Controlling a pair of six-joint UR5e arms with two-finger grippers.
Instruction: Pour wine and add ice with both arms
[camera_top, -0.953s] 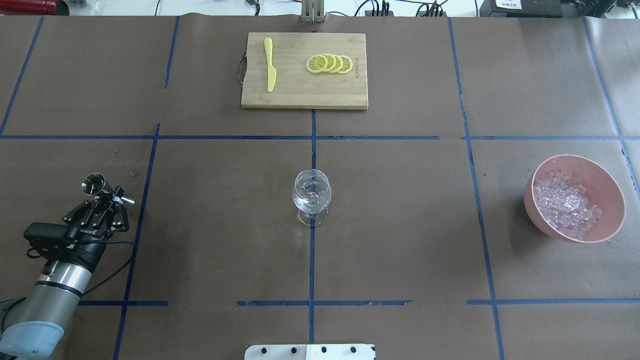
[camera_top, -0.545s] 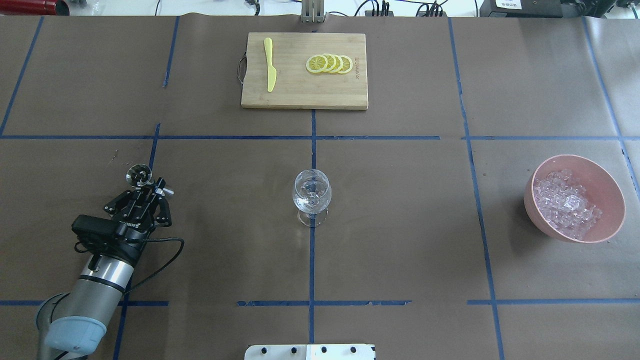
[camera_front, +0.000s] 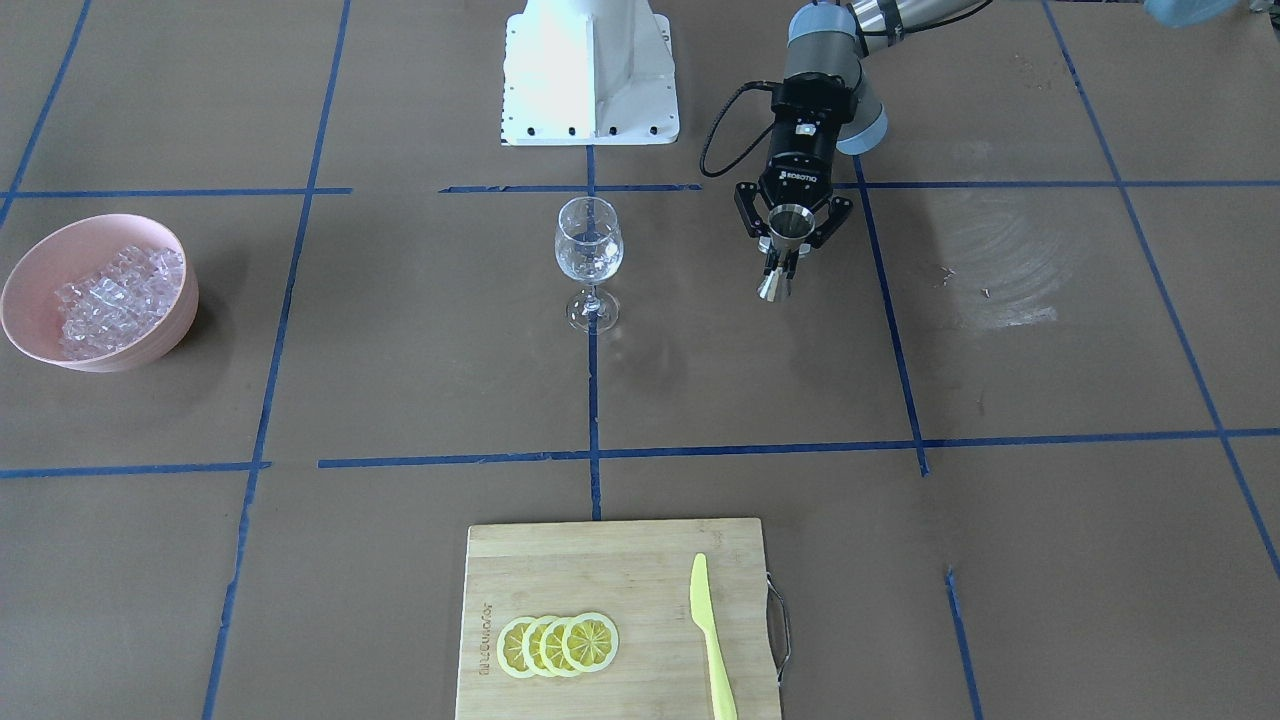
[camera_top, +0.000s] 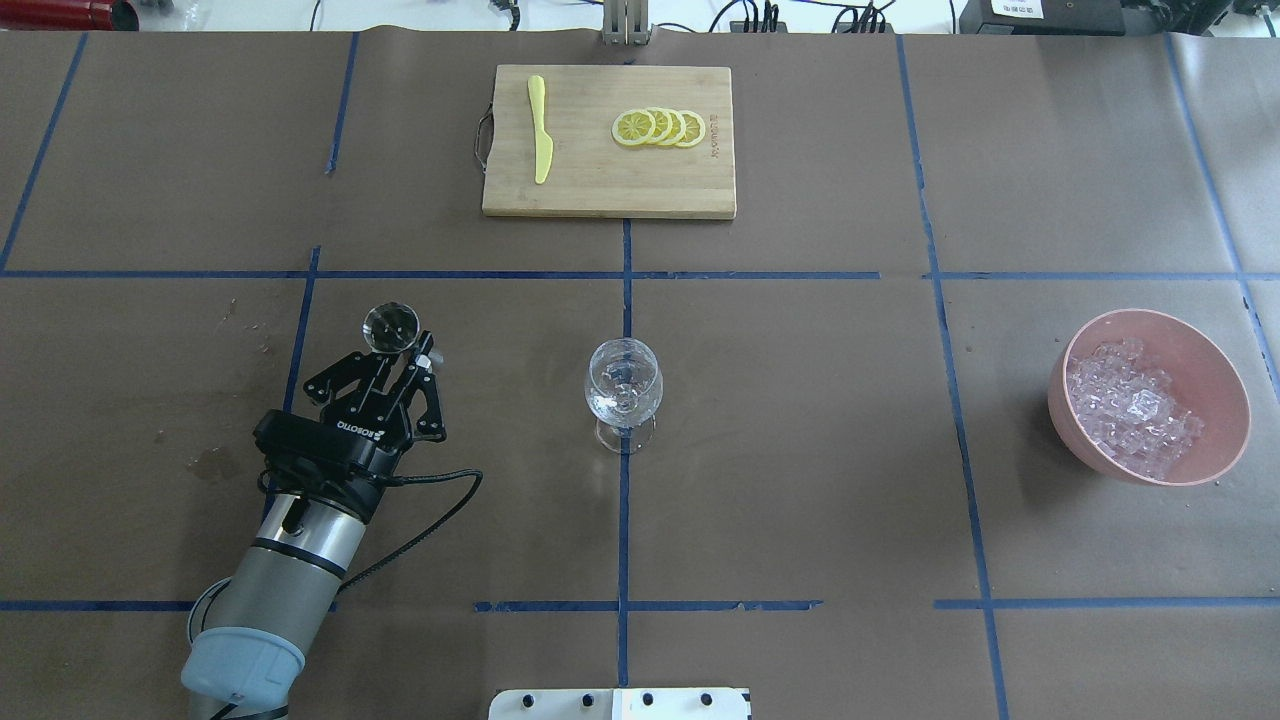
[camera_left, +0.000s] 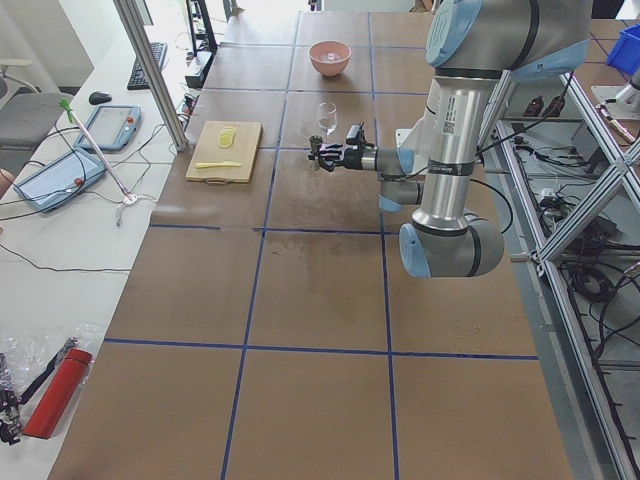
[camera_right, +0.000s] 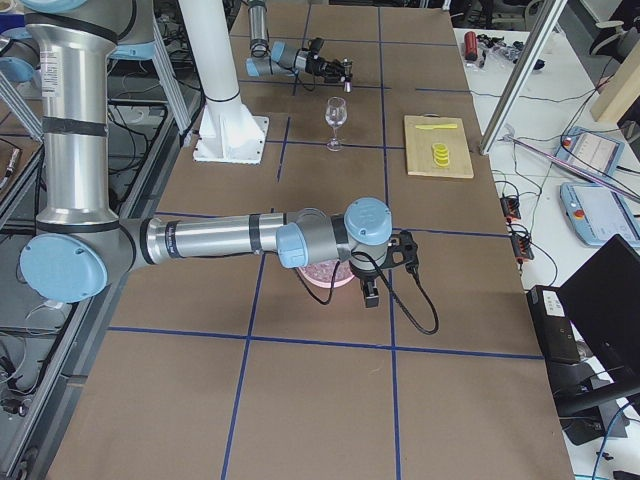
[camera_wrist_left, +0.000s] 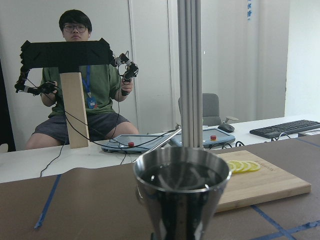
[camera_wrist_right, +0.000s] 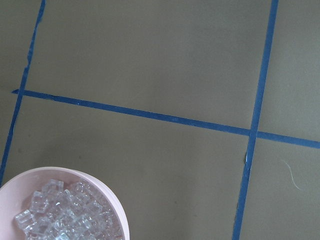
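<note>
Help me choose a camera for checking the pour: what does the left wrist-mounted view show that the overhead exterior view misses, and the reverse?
Only left wrist-mounted: what looks like dark liquid inside the metal jigger, and a seated person in the background. Only overhead exterior: the wine glass, the pink bowl of ice, and the left gripper shut on the jigger. Both: the jigger, the cutting board and the lemon slices.

The jigger (camera_wrist_left: 180, 200) is glossy metal, the wine glass (camera_top: 623, 385) clear glass, the cutting board (camera_top: 600, 185) matt wood.
</note>
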